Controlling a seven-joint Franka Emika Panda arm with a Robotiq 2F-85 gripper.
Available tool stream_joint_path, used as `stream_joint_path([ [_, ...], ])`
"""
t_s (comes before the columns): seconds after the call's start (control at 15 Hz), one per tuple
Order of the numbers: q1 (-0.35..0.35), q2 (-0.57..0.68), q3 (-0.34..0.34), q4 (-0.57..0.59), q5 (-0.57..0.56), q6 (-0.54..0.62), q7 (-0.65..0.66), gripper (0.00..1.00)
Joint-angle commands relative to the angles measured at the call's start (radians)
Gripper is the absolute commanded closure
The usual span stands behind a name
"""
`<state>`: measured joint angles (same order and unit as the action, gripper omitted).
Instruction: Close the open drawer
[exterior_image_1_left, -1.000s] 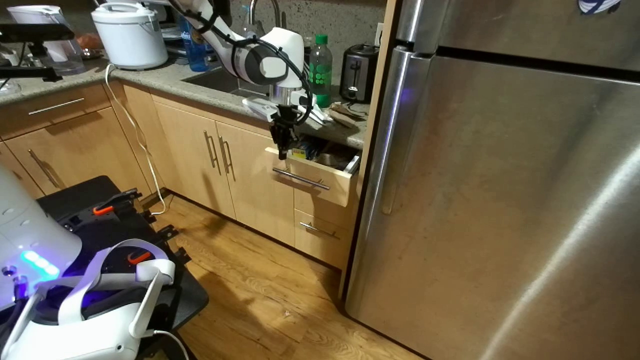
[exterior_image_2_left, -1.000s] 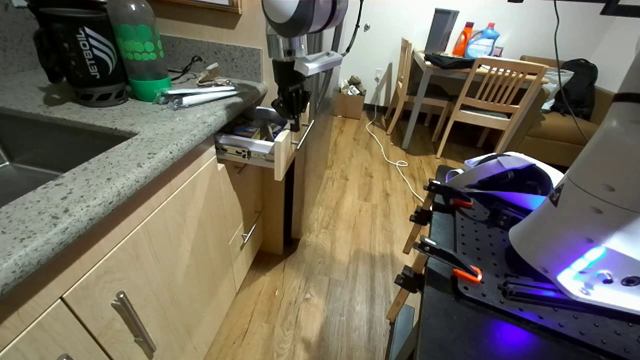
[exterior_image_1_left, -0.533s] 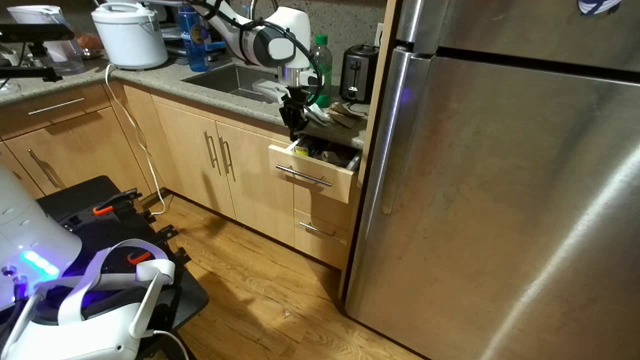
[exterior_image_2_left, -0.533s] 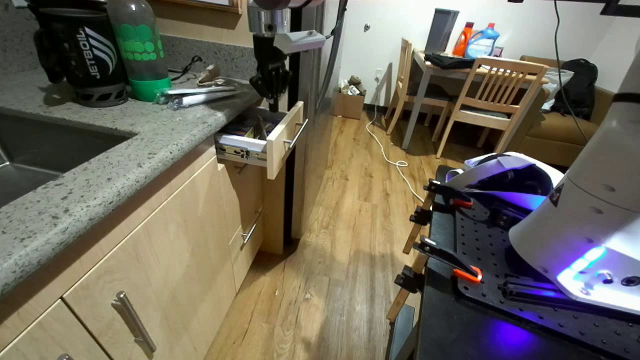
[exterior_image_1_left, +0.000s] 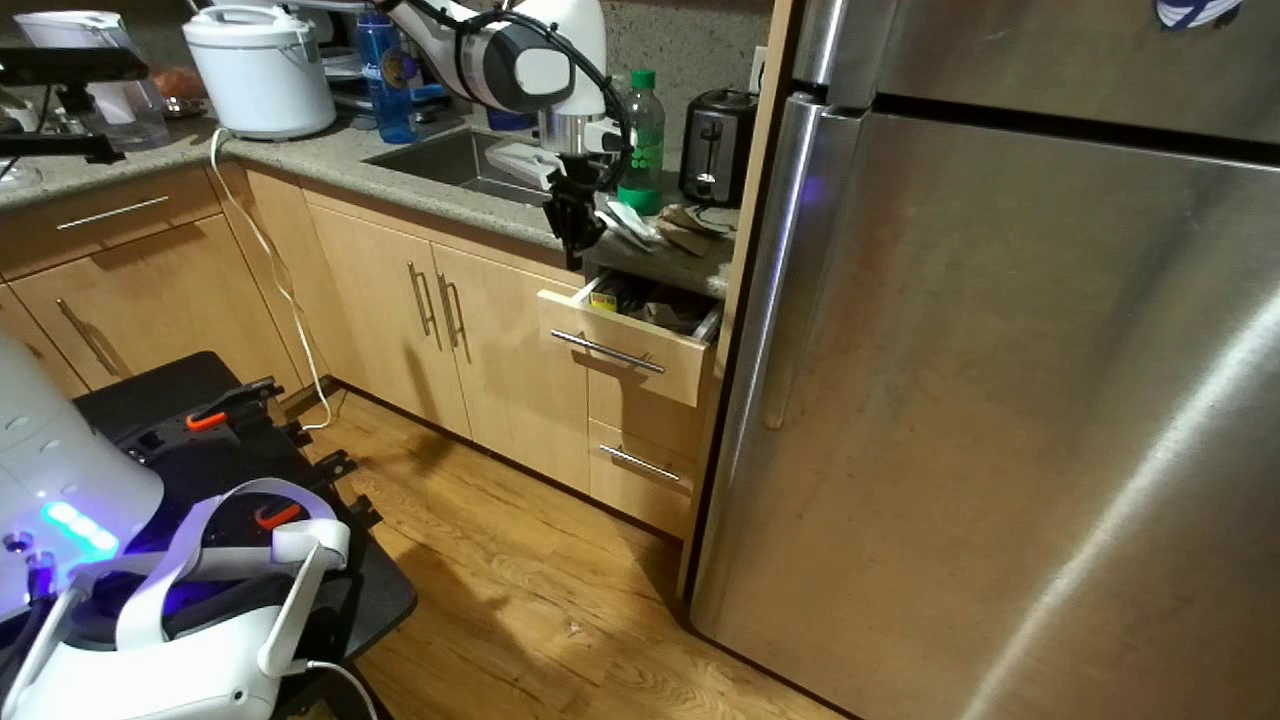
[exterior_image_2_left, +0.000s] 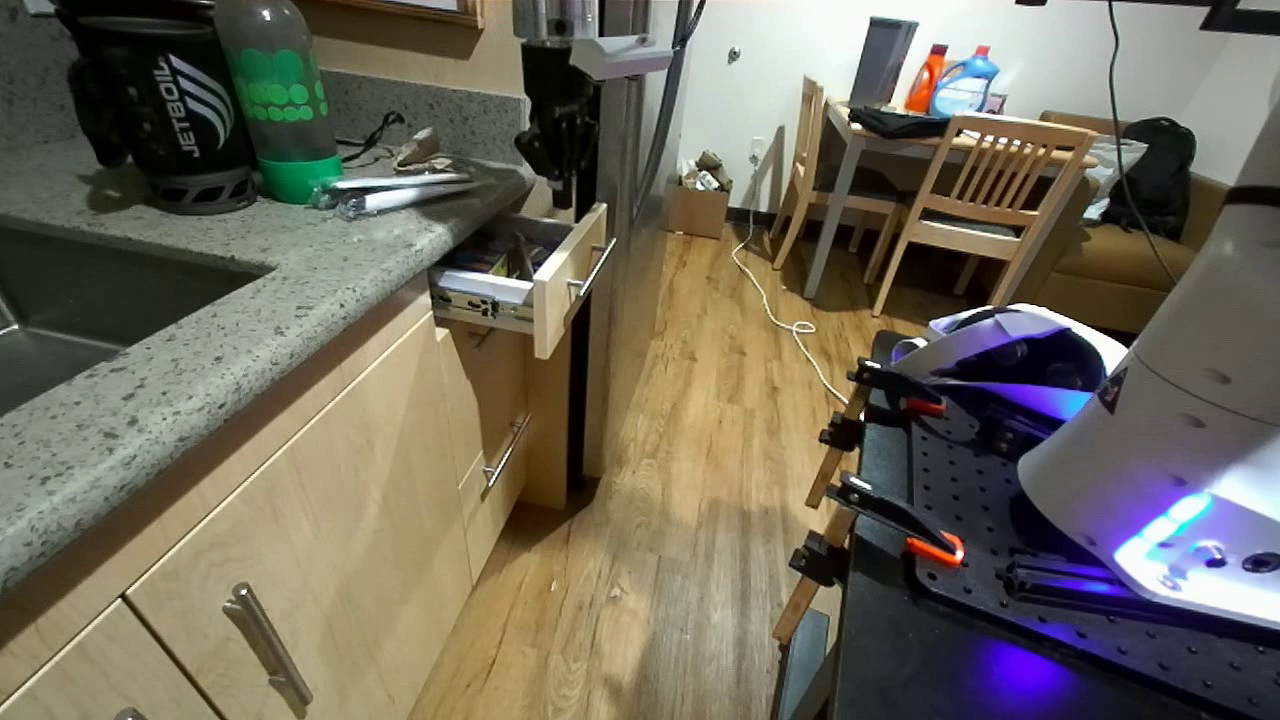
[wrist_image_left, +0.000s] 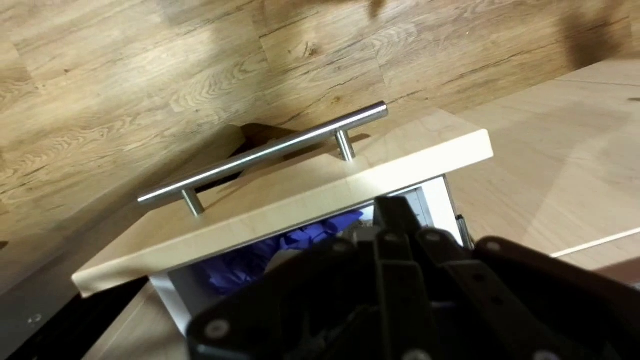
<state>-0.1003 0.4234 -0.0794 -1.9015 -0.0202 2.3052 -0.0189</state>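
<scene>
The light-wood drawer (exterior_image_1_left: 630, 335) is partly pulled out under the counter, beside the fridge; it also shows in an exterior view (exterior_image_2_left: 562, 285). In the wrist view, its front panel (wrist_image_left: 300, 209) crosses the picture, with the metal bar handle (wrist_image_left: 265, 152) beyond it. Inside are white sides and dark and purple-blue contents. My gripper (exterior_image_1_left: 573, 262) hangs pointing down, just above the drawer near its front, apart from it; it also shows in an exterior view (exterior_image_2_left: 563, 200). In the wrist view, the fingers (wrist_image_left: 397, 215) are together, hold nothing, and hide part of the drawer's inside.
The fridge (exterior_image_1_left: 960, 400) stands right beside the drawer. The stone counter (exterior_image_2_left: 330, 290) overhangs it and bears a green bottle (exterior_image_1_left: 642, 140), a toaster (exterior_image_1_left: 718, 145) and white packets (exterior_image_2_left: 405, 190). A lower drawer front (exterior_image_1_left: 635, 485) and cabinet doors (exterior_image_1_left: 515, 370) sit below the counter.
The drawer has slid a little inward, between one second and half a second ago. My gripper has risen and moved in over the drawer, then slightly higher and back toward its front.
</scene>
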Motion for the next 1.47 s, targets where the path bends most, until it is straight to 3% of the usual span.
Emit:
stream_joint_path([
  [0.0, 0.0, -0.011, 0.0, -0.01, 0.0, -0.003, -0.001, 0.99],
  [0.27, 0.0, -0.021, 0.0, -0.024, 0.0, -0.003, -0.001, 0.98],
  [0.93, 0.043, 0.086, -0.025, -0.03, -0.125, -0.001, 0.056, 0.99],
  [1.4, 0.062, 0.203, -0.046, 0.037, -0.14, 0.091, 0.107, 0.99],
])
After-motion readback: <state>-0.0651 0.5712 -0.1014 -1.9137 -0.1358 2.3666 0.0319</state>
